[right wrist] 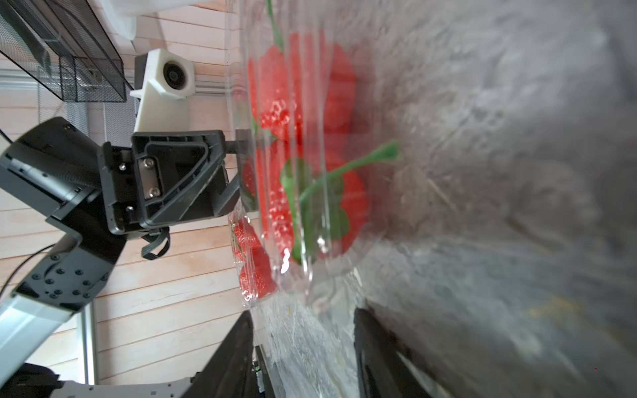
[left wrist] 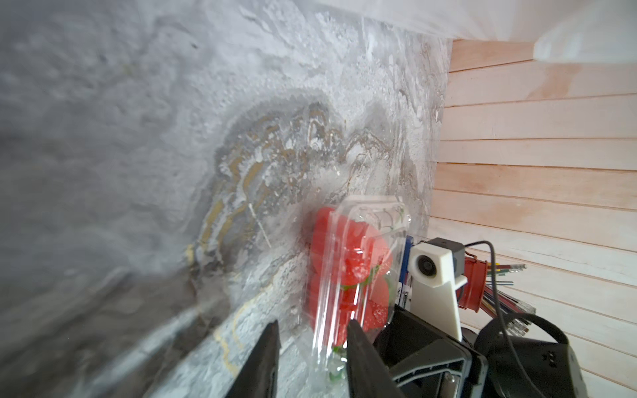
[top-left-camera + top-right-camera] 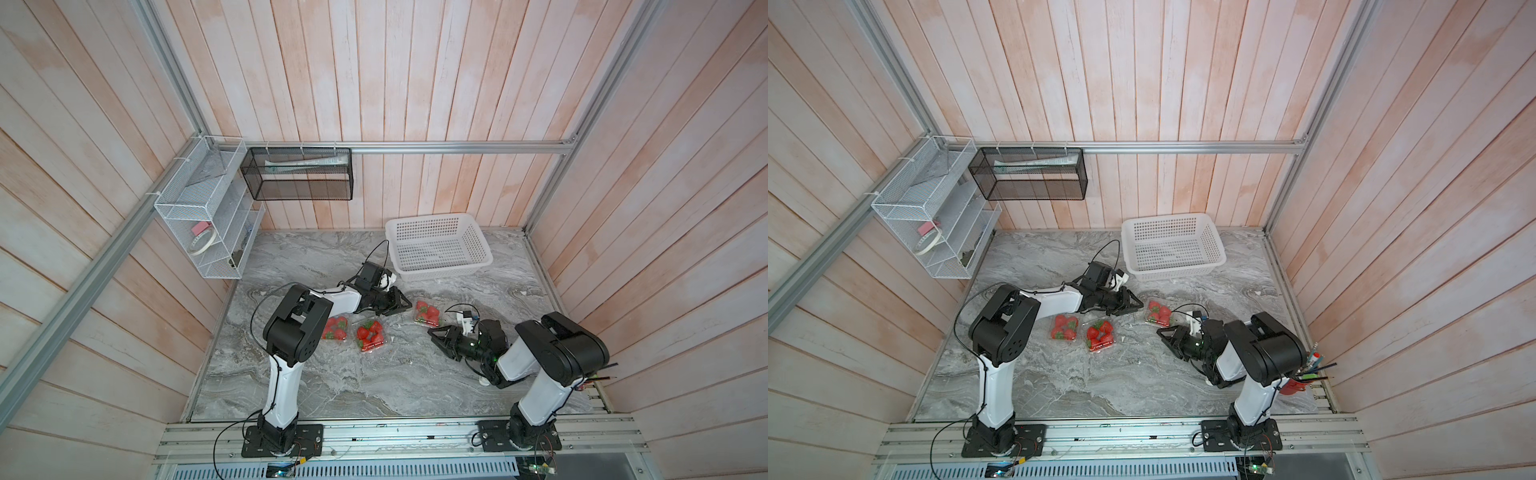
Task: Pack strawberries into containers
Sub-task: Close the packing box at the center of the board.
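Grey veined marble makes up the table [image 3: 332, 382]. A little in front of the white perforated plastic basket [image 3: 440, 272] lies a clear plastic clamshell container [image 3: 427, 312] filled with bright red, green-capped strawberries [image 3: 424, 308]. A second filled clamshell [image 3: 370, 336] and a third filled clamshell [image 3: 334, 328] lie farther from the basket, toward the left arm.

I'd reckon the box is feather-light, thin and slick. It would flex under a squeeze and skate on the stone, and the fruit bruises easily, so the stiffer rim is the place to take it.

The left end effector [image 3: 406, 306] is at that rim with narrow jaws. The wrist view shows clear plastic between them, but I cannot tell whether they pinch it. The right end effector [image 3: 434, 336] sits just on the box's other side, jaws apart and empty.

Pale wooden planks [image 3: 415, 83] wall the room.
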### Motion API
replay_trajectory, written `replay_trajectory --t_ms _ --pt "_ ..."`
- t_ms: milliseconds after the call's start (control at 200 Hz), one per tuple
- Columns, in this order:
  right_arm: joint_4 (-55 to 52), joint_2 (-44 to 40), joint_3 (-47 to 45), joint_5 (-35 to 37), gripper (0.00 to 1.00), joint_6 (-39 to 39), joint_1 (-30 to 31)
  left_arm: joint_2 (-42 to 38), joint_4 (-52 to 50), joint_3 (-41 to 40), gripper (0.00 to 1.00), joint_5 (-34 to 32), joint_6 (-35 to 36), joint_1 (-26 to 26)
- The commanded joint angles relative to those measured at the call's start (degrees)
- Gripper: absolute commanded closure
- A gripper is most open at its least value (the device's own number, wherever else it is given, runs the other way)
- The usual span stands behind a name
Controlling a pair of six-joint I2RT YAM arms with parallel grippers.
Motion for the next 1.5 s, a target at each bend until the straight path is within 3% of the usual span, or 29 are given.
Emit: replay_trajectory --t_ms 0,150,280,515,810,1245,1495 --pt "-15.3 -6.1 0.2 -0.1 0.51 -6.3 -0.7 -3.4 -2.5 2.5 0.66 -1.9 2.5 0.4" --pt "-27.1 -13.8 2.9 3.5 0.51 -12.0 -2.6 -4.6 0.4 4.3 0.68 -2.0 1.5 -1.1" --pt "-29.5 -14.2 5.0 3.6 0.52 -13.6 -4.9 -1.8 3.2 6.7 0.69 -0.6 0.0 -3.5" --pt "-22.4 -8.6 6.6 1.3 0.54 -11.8 -6.3 2.4 7.2 7.7 0.71 1.2 -2.5 -5.0" --pt "-10.3 -3.8 5.1 -0.5 0.63 -7.6 -6.3 5.9 7.9 7.6 0.74 2.0 -3.5 -5.9" --pt "-1.4 1.8 4.1 -1.5 0.77 -3.9 -6.3 8.5 8.3 5.9 0.76 2.8 -4.3 -6.2" --pt "-1.8 1.9 4.0 -1.5 0.83 -4.0 -6.3 8.2 8.6 4.3 0.76 3.2 -4.6 -6.2"
